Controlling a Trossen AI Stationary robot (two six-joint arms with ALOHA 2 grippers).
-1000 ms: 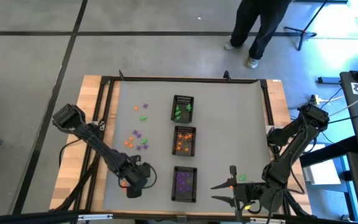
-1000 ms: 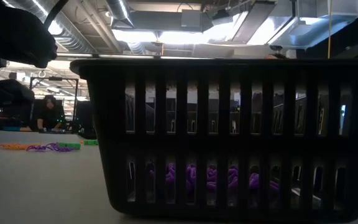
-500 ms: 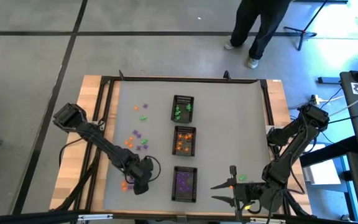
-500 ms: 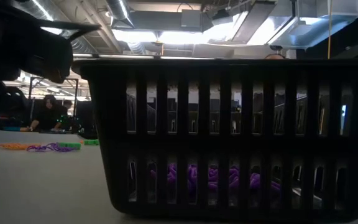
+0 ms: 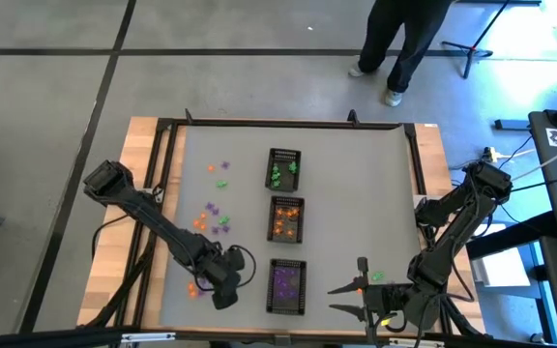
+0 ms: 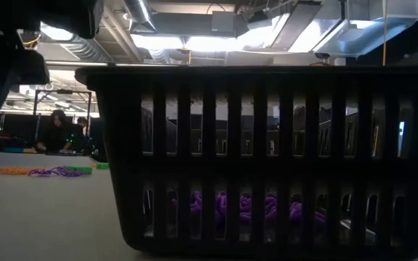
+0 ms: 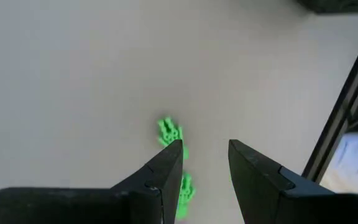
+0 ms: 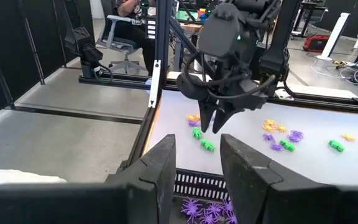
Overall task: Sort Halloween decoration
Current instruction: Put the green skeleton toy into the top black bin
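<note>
Loose Halloween decoration pieces in orange, green and purple (image 5: 216, 215) lie on the grey mat left of three black mesh trays: green ones in the far tray (image 5: 284, 169), orange in the middle tray (image 5: 288, 217), purple in the near tray (image 5: 286, 286). My left gripper (image 5: 225, 292) hangs open above the mat, left of the near tray, pointing steeply down. Two green pieces (image 7: 169, 132) (image 7: 185, 186) lie on the mat under it, untouched. My right gripper (image 8: 196, 163) waits open near the table's front edge, right of the near tray, looking across at the left gripper (image 8: 218, 124).
A few orange pieces (image 5: 194, 287) lie at the near left beside the left arm. In the low view the near tray (image 6: 267, 159) fills the picture, purple pieces (image 6: 245, 206) inside. A black frame (image 5: 259, 123) borders the mat. A person (image 5: 404, 39) stands beyond the far edge.
My left gripper has risen from the mat and shifted a little toward the near tray, rolling about its own axis. The gap between its fingers shows no change. The orange pieces beside it have stayed on the mat.
</note>
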